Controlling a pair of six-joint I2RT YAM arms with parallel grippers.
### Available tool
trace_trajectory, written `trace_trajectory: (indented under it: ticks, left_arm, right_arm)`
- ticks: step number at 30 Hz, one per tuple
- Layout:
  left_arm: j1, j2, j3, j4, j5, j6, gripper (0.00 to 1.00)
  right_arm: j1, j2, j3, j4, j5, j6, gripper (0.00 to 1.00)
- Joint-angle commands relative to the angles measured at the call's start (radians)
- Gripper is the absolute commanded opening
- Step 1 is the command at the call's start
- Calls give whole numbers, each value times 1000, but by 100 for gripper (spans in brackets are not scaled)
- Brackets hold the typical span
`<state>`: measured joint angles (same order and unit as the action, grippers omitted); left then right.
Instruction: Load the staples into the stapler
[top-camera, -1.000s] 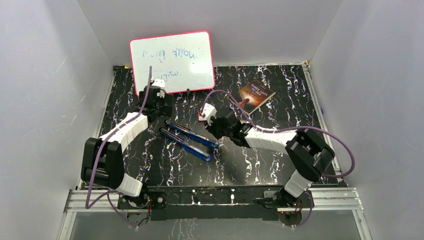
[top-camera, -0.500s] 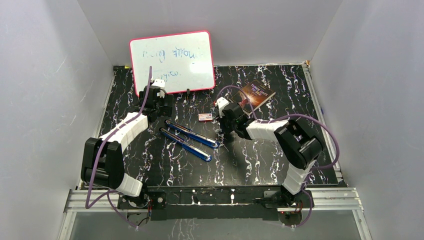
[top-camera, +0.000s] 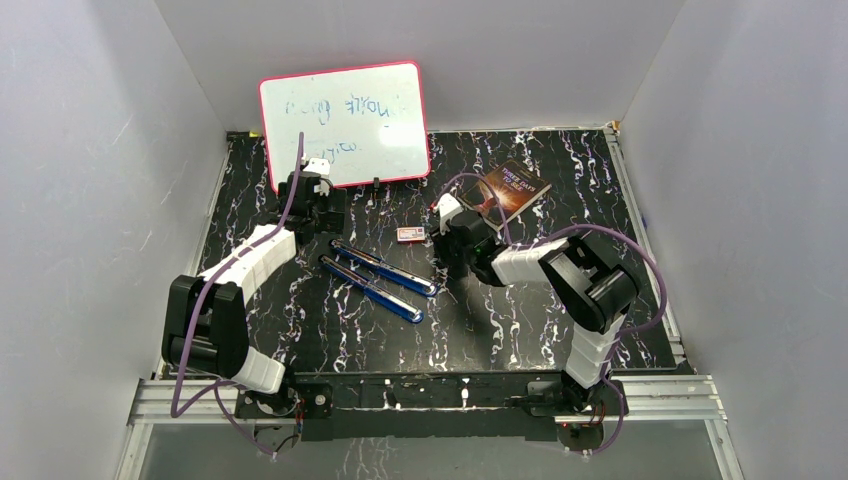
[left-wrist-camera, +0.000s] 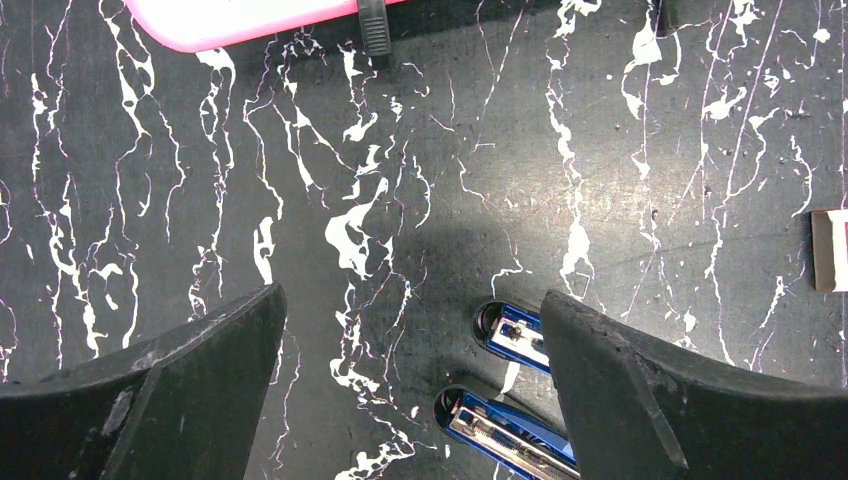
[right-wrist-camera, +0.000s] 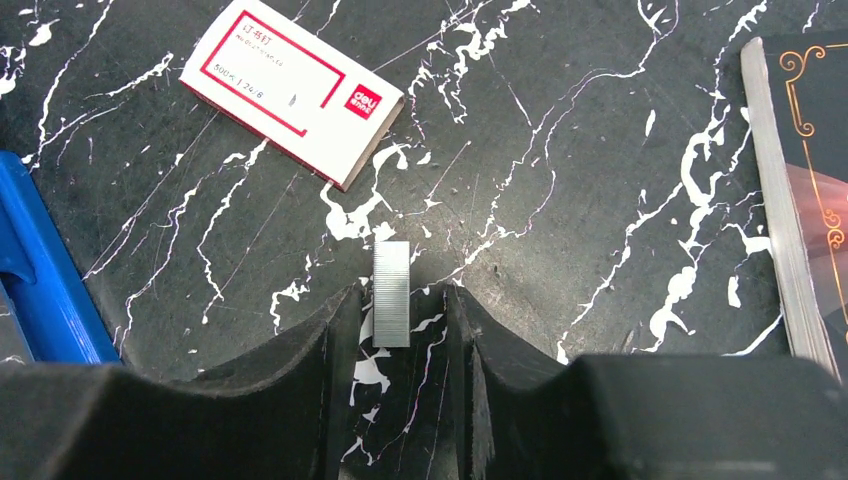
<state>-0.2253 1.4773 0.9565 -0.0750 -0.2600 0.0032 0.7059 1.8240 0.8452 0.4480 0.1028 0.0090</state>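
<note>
Found the short, thin silvery-grey metal strip of staples (right-wrist-camera: 391, 270) lying flat on the black, white-veined marble-patterned tabletop (right-wrist-camera: 560, 150), near the small white cardboard box with a red-framed label (right-wrist-camera: 295, 90) but apart from it. Saw the right gripper (right-wrist-camera: 400, 296) lowered around that strip with jaws released: one black finger (right-wrist-camera: 300, 380) on each side, a plain gap of tabletop showing beside the strip on the wrist view's right, nothing grasped. Could not tell whether the other finger touched the strip's edge. Noted two long blue metal staplers lying side by side at mid-table, left of the strip and apart from it. Saw the left gripper (left-wrist-camera: 410, 300) hovering above the staplers' far ends with jaws spread wide, holding nothing. Noted a dark paperback book (top-camera: 512, 190) lying beyond the right gripper and a pink-framed whiteboard (top-camera: 345, 122) leaning on the back wall.
</note>
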Motion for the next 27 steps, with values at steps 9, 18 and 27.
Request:
trace_trajectory:
  ticks: [9,18,27]
  left_arm:
    - [5,-58,-2,12,6,-3,98]
    - [6,-55,-2,12,8,-3,98]
    - [6,-57,-1,12,7,-3,98]
  right_arm:
    - [-4,32,-196,265,-41,-6,41]
    - [-4,55,-221,301,-45,1,29]
    - [-4,6,-217,297,-12,-9,10]
